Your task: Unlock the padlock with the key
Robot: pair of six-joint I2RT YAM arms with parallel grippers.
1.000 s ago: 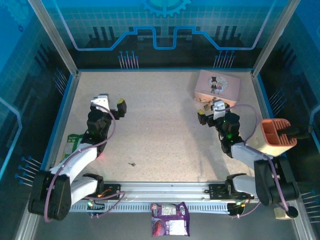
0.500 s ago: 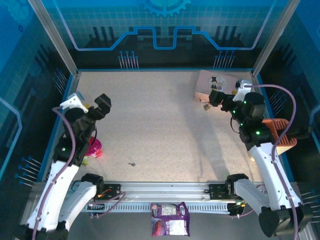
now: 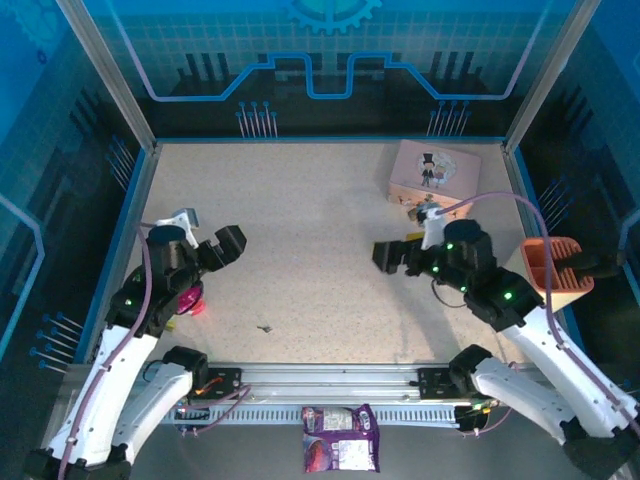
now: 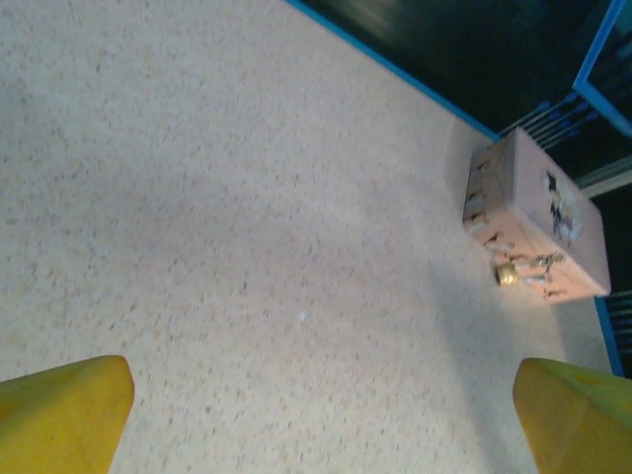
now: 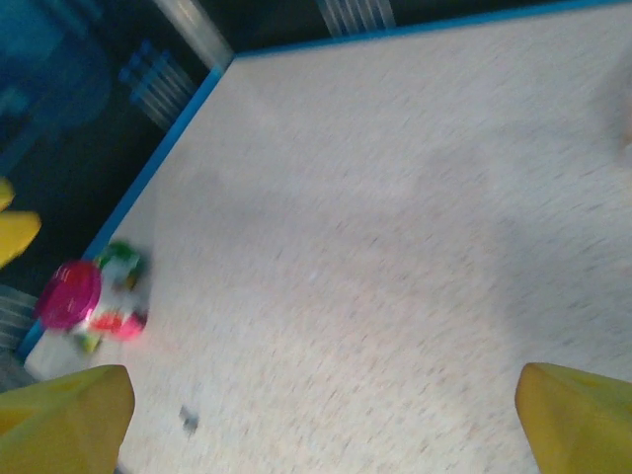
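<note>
Two arms reach out over the speckled table, one on each side. The left gripper hangs above the left part of the table, its jaws wide apart with nothing between them. In its wrist view the yellow fingertips sit at the bottom corners with bare tabletop between. The right gripper is spread just as wide and holds nothing, pointing toward the middle of the table. Its yellow fingertips also frame bare table.

The padlock, small and brass-coloured, hangs from the clasp on the near side of the pink box at the far right. Small silvery bits show by it, too small to make out.

A pink round thing lies near the left edge beside the left arm. A small dark object lies toward the front, between the arms. An orange holder stands at the right edge, and a purple packet lies in front of the rail.
</note>
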